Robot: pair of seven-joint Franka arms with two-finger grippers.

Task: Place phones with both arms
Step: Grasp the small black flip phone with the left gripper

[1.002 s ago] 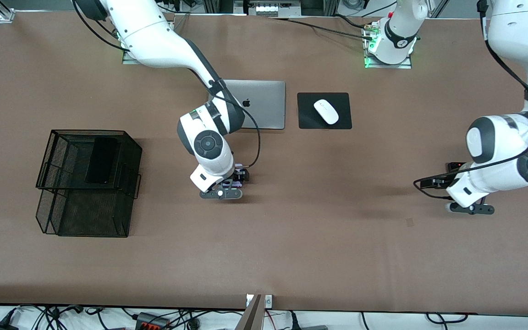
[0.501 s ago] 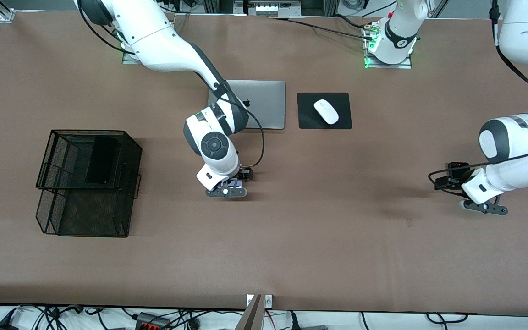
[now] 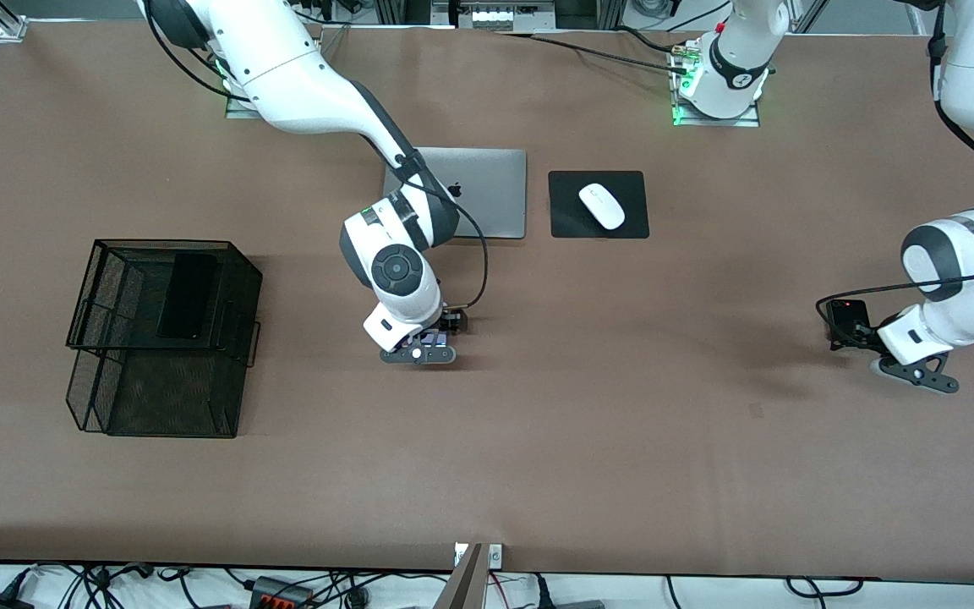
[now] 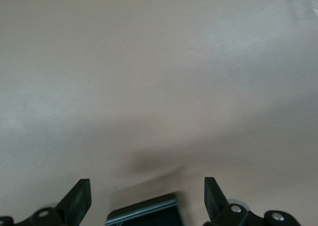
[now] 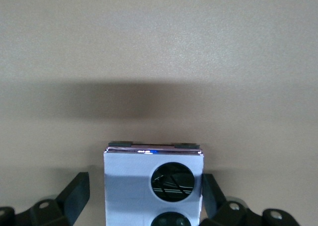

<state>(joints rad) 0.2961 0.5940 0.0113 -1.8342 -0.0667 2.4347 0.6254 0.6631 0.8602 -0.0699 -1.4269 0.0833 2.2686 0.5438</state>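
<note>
Lilac-white phone [image 5: 153, 186] cut off by the right wrist view's edge, squarish black phone [image 4: 144, 215] blurred and cropped in the left wrist view, left arm's elbow cropped in the front view.

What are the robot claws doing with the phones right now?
Right claw open around squarish lilac-white phone on the table. Left claw open over squarish black phone. Long black slab phone on mesh rack.

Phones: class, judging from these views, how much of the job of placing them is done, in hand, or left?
Done: the long black phone lies in the mesh basket. In hand: the right end effector straddles the lilac-white phone, jaws open; the left end effector, also open, hangs over the squarish black phone. Left: gripping and placing both.
</note>
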